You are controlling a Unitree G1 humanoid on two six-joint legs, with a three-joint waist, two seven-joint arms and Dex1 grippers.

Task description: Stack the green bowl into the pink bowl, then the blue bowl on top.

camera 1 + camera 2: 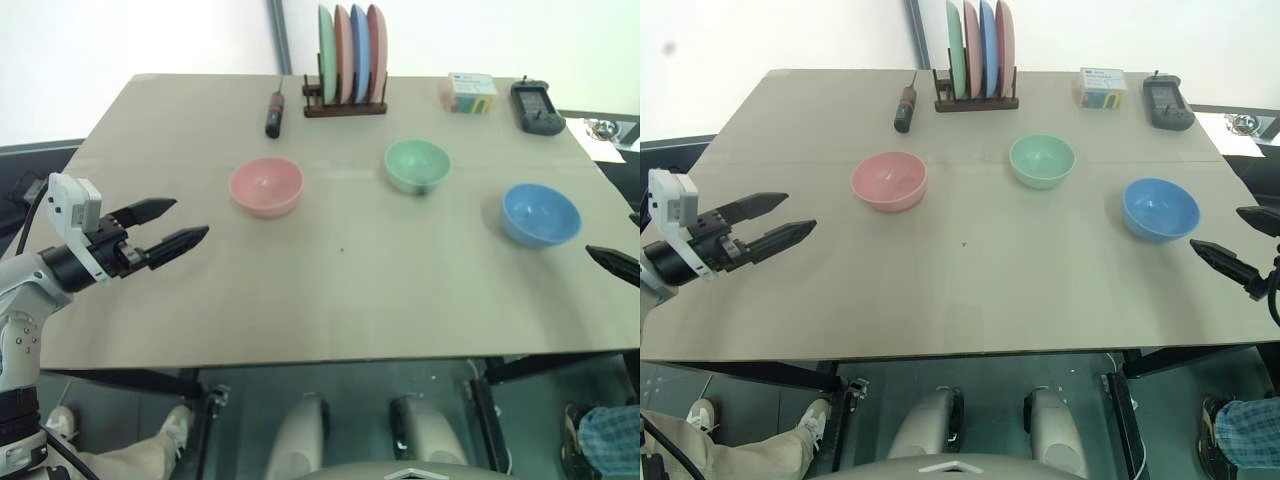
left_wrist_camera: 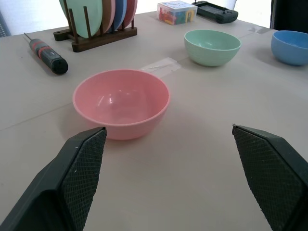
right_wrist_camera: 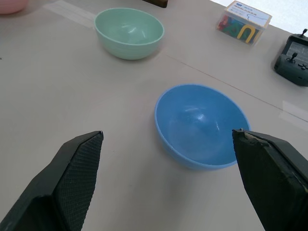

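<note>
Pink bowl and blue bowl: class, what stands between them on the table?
The green bowl stands between the pink bowl and blue bowl, set slightly farther back; head views.

My views are bright and evenly lit, the light soft and from above. My table (image 1: 340,290) shows no glare. Each bowl casts only a faint, short shadow; small highlights sit inside the blue bowl (image 3: 199,125) and the pink bowl (image 2: 120,102). My wrist views are sharp, my head views slightly soft.
</note>
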